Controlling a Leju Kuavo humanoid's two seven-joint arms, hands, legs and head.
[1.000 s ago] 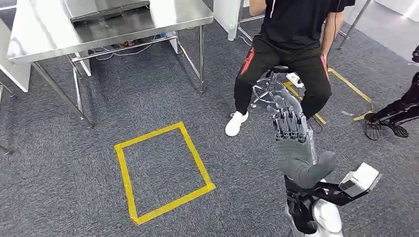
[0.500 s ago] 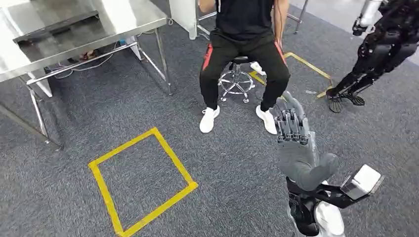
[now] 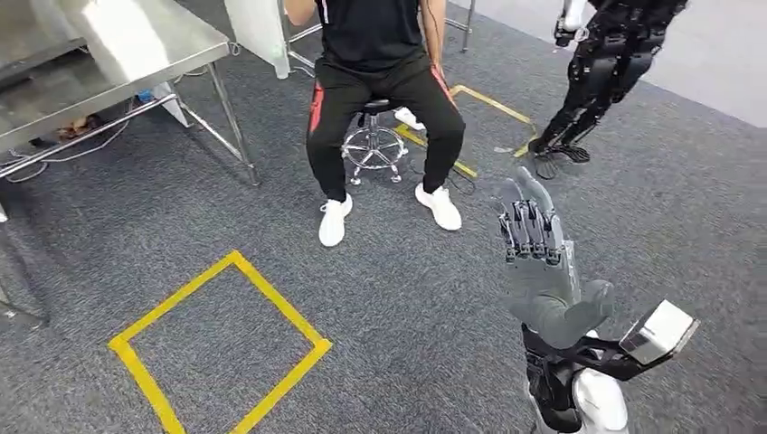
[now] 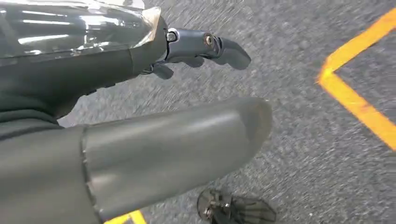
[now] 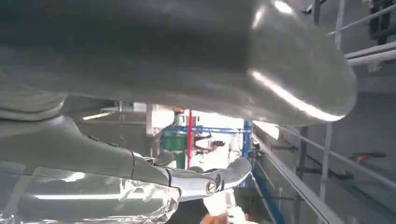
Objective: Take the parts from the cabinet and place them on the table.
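Right of the yellow tape square (image 3: 282, 299), a little nearer to the robot: right hand (image 3: 543, 271), raised, fingers straight and close together, holding nothing. Left hand (image 4: 93, 79) hanging low over the carpet, close beside a yellow tape corner, perhaps of the same square; fingers stretched out and apart, nothing in them. Beyond the square to its left: steel table (image 3: 136, 45). Beyond the square to its right: a person (image 3: 375, 54) sitting on a stool. Cannot tell where the parts or the cabinet are. Cannot judge weight or surface of the parts from here; probably stiff and hard, maybe smooth, so better to expect some slipping. Advisable to close around the thickest middle portion, thumb opposite the fingers, and to lift slowly before carrying toward the table
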